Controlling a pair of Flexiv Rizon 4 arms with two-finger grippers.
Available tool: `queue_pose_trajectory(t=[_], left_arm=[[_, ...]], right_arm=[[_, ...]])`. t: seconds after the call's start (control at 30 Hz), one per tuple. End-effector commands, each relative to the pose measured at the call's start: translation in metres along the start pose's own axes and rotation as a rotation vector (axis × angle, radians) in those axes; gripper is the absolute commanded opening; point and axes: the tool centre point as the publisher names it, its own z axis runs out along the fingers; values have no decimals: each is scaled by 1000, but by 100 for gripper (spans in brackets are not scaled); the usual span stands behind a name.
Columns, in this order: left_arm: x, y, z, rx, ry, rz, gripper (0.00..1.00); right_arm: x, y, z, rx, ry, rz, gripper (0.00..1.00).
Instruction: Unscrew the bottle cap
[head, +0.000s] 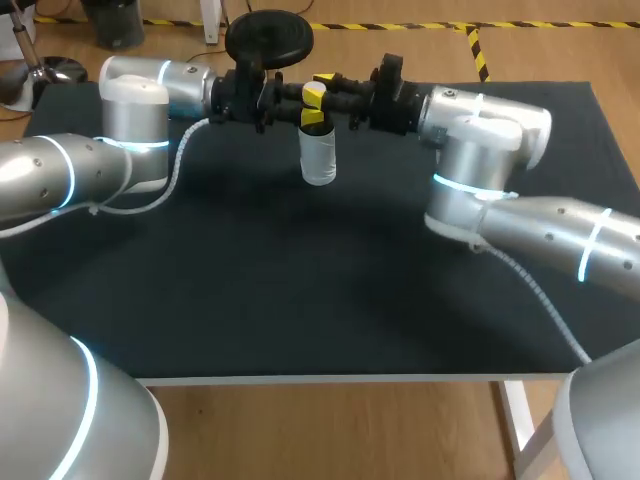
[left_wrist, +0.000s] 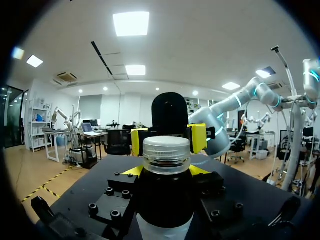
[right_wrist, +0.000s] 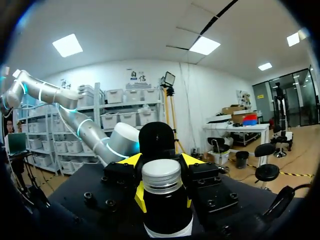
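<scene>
Left gripper (left_wrist: 165, 171): narrow, clamping the upright white plastic bottle with black upper section (head: 318, 160).
Right gripper (right_wrist: 162, 197): clamping the cap from the opposite side.
Cap: clear ribbed screw cap (left_wrist: 166, 150), just above the left gripper, between the right gripper's fingers.

Clearance about the bottle (head: 318, 160), head view: at 9 o'clock the left gripper (left_wrist: 165, 171) and left arm (head: 135, 110) bar approach; at 3 o'clock the right gripper (right_wrist: 164, 197) and right arm (head: 480, 140) likewise; a cable (head: 170, 185) lies at 8 o'clock; from 5 to 7 o'clock the table (head: 300, 290) gives open passage; the cap (left_wrist: 166, 150) stands above the left gripper, between the right gripper's fingers, open from above.
</scene>
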Motion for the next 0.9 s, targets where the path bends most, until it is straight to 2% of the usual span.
queue_pose_trajectory(t=[0.03, 0.3, 0.6, 0.9], left_arm=[[-2, -4, 2, -1, -1, 1, 0], [-2, -4, 2, -1, -1, 1, 0], [-2, -4, 2, -1, -1, 1, 0], [-2, -4, 2, -1, -1, 1, 0]], right_arm=[[-4, -2, 2, 22, 325, 22, 0], [-1, 2, -1, 96, 549, 71, 0], [5, 0, -3, 52, 826, 68, 0], [12, -6, 3, 75, 1065, 91, 0]])
